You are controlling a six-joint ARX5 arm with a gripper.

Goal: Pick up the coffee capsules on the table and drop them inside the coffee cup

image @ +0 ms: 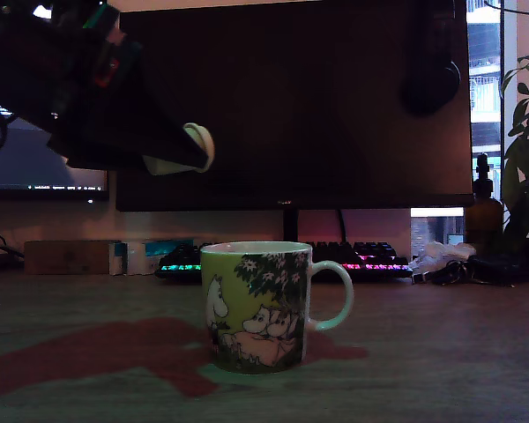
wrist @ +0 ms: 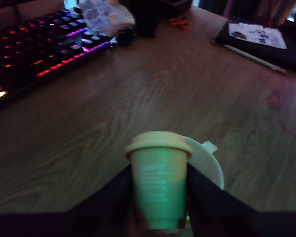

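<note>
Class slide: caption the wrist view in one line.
Gripper holds a capsule above the cup.

Dim, grainy, keyboard (image: pixel 282 261) glow

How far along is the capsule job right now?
Picked up: the gripper is shut on a capsule, lifted off the table. In hand: carrying it above the cup. Left: release it into the cup. No other capsules are visible on the table.
</note>
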